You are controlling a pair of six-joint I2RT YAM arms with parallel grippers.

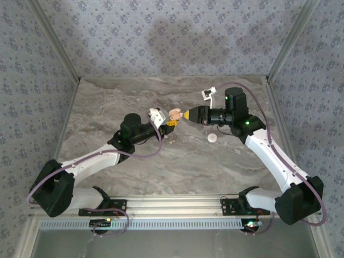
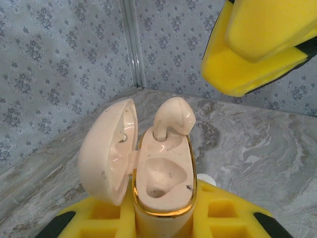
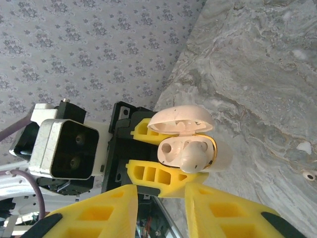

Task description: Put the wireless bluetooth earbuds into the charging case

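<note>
The charging case (image 2: 163, 198) hangs with its lid (image 2: 106, 153) open over the middle of the counter (image 1: 134, 172), clamped by its base in our left tool (image 1: 170, 124). One earbud (image 2: 173, 116), glossy peach-cream, stands in the far socket and seems not quite pressed home. The near socket is hollow. Our right tool (image 3: 161, 194), narrowly parted and empty, faces the case from just beyond that earbud, roughly along the case's long axis. We judge it the better placed to push.
</note>
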